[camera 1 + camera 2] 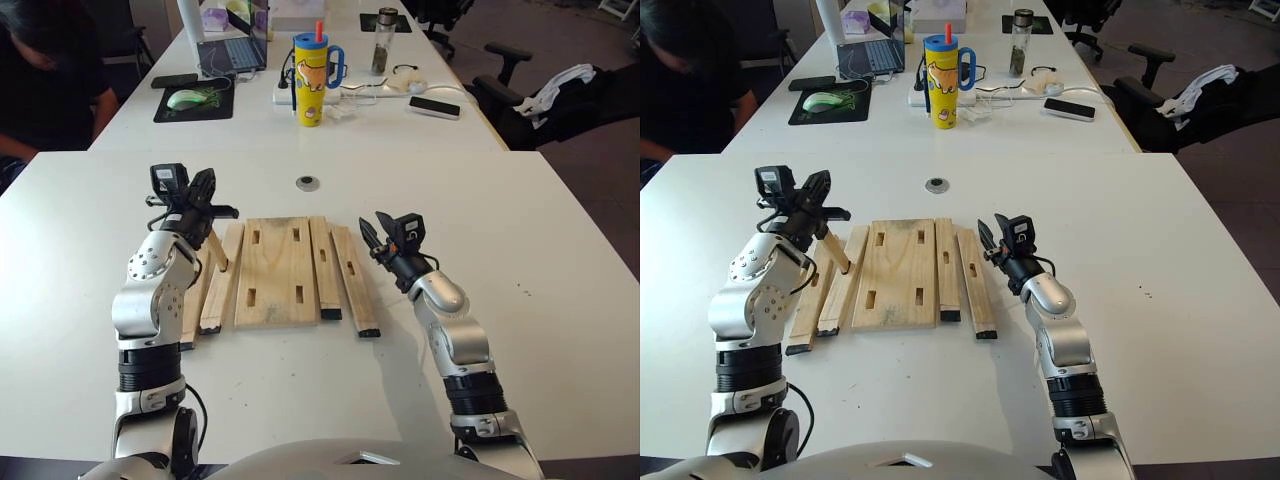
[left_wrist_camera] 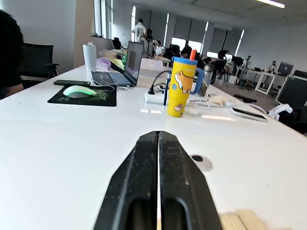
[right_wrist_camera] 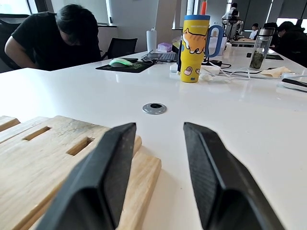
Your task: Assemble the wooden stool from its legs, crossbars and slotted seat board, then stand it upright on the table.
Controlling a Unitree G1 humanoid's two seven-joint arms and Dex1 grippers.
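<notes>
Two grippers hang over a white table (image 1: 560, 250) in the left eye view. At centre frame the seat board (image 1: 275, 268) lies flat with four slots showing. The left planks (image 1: 222, 285) lie along its left edge and the right planks (image 1: 355, 280) along its right. Left of centre, the left gripper (image 1: 208, 208) is clamped on a thin crossbar (image 1: 218, 248). The crossbar slants down toward the left planks, and I cannot tell whether its lower end touches them. Right of centre, the right gripper (image 1: 378, 228) hovers empty near the far end of the right planks.

The right eye view gives the same layout, with the crossbar slanting over the left planks.

In the left wrist view, the two black fingers (image 2: 139, 191) are pressed together with only a thin seam between them. A yellow cup (image 2: 181, 86) stands far off.

In the right wrist view, the fingers (image 3: 103, 172) are spread with nothing between them. The seat board's slotted corner and a plank lie close by, and a round grommet (image 3: 154, 108) sits in the table beyond.

The step in hand looks like fitting the crossbar into a leg. To do it well, the grip should be firm and the bar's end squared to its slot before pressing. The right gripper should pin the receiving piece so it cannot slide on the smooth table.
</notes>
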